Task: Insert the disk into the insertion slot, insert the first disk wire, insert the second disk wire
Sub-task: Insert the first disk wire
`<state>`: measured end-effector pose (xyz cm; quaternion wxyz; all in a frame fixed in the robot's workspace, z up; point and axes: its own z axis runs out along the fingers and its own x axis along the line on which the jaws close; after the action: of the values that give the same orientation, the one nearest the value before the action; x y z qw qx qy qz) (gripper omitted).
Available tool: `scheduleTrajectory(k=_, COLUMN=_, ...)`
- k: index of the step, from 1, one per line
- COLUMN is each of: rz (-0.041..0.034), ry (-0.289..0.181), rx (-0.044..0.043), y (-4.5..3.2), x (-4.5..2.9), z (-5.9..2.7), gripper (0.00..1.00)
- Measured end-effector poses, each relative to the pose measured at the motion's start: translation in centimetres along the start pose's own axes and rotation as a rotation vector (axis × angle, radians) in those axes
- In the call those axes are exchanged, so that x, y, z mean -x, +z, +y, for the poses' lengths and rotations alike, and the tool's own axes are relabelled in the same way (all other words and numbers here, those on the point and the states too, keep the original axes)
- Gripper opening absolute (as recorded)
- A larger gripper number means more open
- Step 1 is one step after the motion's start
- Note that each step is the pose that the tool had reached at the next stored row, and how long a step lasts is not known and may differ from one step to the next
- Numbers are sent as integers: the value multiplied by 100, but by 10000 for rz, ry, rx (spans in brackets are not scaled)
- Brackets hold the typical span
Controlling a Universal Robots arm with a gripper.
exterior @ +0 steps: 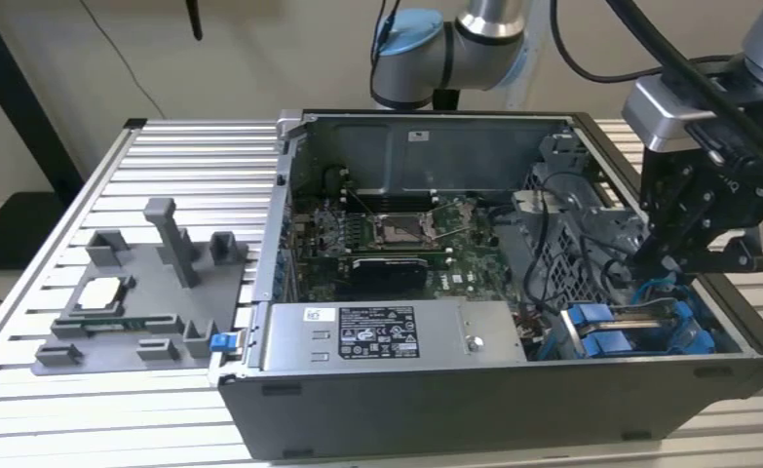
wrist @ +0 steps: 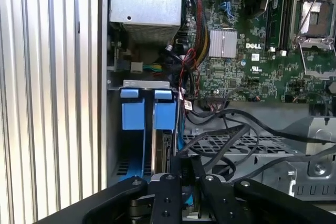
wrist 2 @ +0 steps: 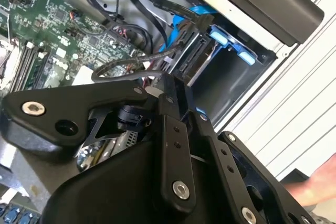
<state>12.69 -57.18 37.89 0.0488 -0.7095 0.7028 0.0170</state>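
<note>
The disk [wrist: 167,150] sits edge-on in the insertion slot [exterior: 629,327] of the drive cage, at the case's corner on the exterior view's right. Its blue carrier tabs [wrist: 165,111] stick out beside a second blue tab [wrist: 132,114]. My gripper [exterior: 644,265] reaches down into the case right at the disk's connector end [wrist 2: 195,59]. In both wrist views the fingers stand close together around a black disk wire [wrist 2: 123,61], pinching its plug [wrist 2: 176,66] against the disk's edge. Another black wire [wrist: 231,129] loops over the cage beside it.
The grey power-supply box [exterior: 381,331] lies along the case's front wall, with the motherboard [exterior: 395,234] behind it. A grey fixture [exterior: 134,292] stands on the slatted table at the exterior view's left. A person's hand [wrist 2: 315,184] shows beyond the case.
</note>
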Motion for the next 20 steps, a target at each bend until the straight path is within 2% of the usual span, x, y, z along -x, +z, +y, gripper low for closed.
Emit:
scheduleTrajectory(k=6, rz=-1, ry=13, rx=142, y=22, x=-79, z=-64, gripper=0)
scheduleTrajectory(k=10, rz=-2, ry=19, rx=205, y=37, x=-122, z=-97, gripper=0)
scheduleTrajectory(k=20, rz=-1, ry=22, rx=236, y=58, x=-152, z=-124, gripper=0)
